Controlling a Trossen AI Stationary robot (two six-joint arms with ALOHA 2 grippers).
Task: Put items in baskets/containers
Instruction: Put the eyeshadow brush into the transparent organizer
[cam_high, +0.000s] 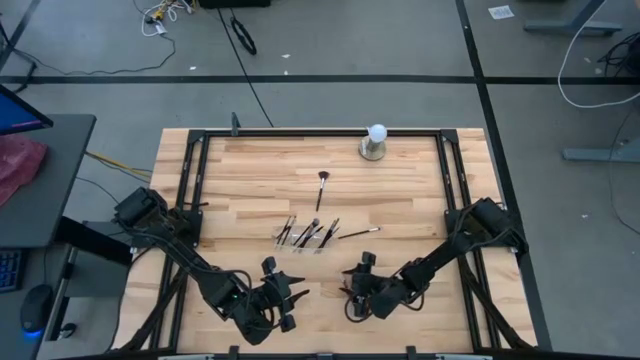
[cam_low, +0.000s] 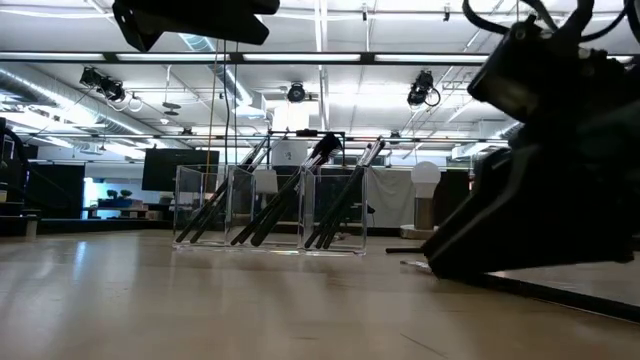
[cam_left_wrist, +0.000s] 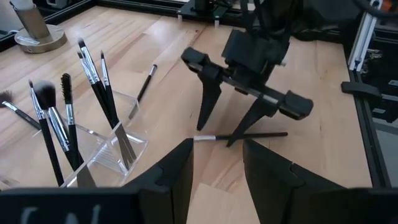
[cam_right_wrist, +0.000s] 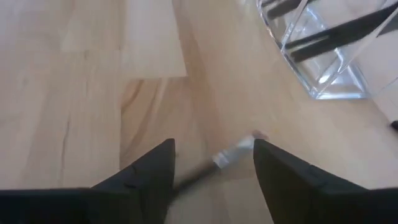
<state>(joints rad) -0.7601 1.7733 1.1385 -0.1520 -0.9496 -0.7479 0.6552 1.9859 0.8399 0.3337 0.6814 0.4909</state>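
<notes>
Right gripper (cam_left_wrist: 214, 134) open astride a brush (cam_left_wrist: 239, 135), tips on the table (cam_high: 400, 180).
Closing squarely on the handle before lifting toward the clear holder (cam_high: 303, 238); left gripper (cam_left_wrist: 216, 163) open, waiting nearby.

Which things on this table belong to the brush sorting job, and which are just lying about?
Job:
- clear tray holding brushes
- loose brushes: one by the right hand, one far out, one beside the tray
- right hand, open over a brush

Lying about:
- white ball on metal base

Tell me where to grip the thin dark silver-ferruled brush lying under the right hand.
Pinch the thin dark brush mid-handle, at a slant from above: it lies flat on the wooden table, too low for a side approach, and the right hand straddles it with fingers open.
</notes>
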